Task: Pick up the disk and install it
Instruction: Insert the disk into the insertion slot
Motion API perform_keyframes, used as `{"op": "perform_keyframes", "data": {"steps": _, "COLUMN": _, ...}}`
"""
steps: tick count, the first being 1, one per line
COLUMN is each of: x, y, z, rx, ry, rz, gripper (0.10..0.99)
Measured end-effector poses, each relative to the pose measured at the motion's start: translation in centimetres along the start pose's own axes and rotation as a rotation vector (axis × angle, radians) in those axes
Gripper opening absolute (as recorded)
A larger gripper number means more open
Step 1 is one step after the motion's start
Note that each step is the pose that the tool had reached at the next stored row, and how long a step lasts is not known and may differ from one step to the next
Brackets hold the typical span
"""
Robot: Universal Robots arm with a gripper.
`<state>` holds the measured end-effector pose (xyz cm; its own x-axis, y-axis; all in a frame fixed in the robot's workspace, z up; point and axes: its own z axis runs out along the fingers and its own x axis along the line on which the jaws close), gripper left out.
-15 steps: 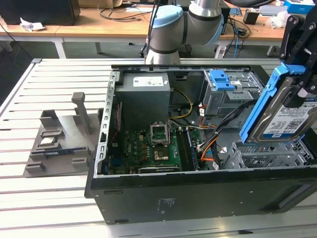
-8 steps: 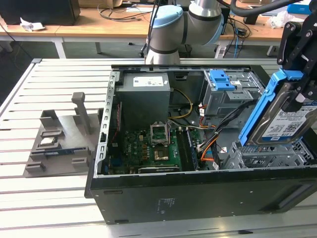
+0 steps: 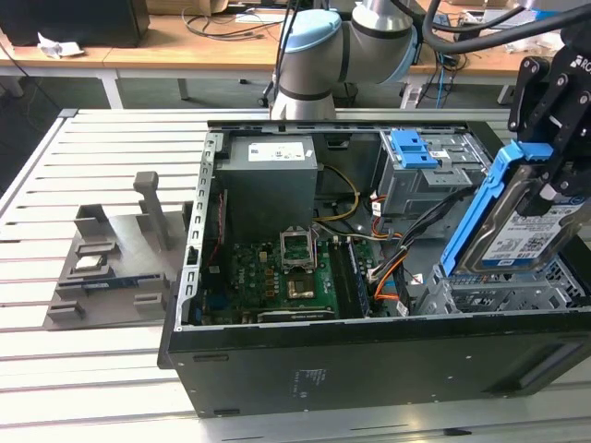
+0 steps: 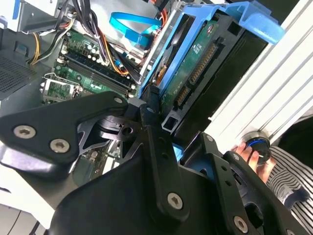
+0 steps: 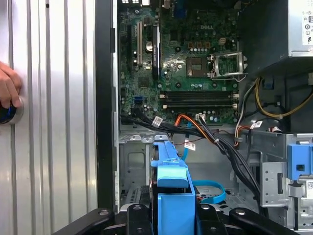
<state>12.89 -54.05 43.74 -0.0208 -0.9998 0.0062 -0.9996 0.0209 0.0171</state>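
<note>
While the open case (image 3: 369,369) lies on its side on the slatted table (image 3: 92,388), the arm (image 3: 323,46) reaches over it from beyond its back edge. Inside the case, the grey power supply (image 3: 268,175) fills the back corner toward the exterior view's left, and the green motherboard (image 3: 277,277) lies just in front of it. A metal drive cage (image 3: 517,286) sits in the case's front corner toward the exterior view's right. Above that cage the disk (image 3: 522,221), label facing the exterior view in its blue rails, hangs steeply tilted, with its lower end at the cage top. The gripper (image 3: 552,180) is clamped on the disk's raised end. Outside the case, a person's hand (image 5: 7,88) rests on a round blue knob (image 4: 257,144) on the table.
</note>
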Motion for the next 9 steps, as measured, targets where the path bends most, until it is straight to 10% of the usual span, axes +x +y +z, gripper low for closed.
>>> {"op": "perform_keyframes", "data": {"steps": 9, "x": 0.03, "y": -0.07, "z": 1.14, "rx": 0.0, "ry": 0.0079, "rz": 0.0, "gripper": 0.365}}
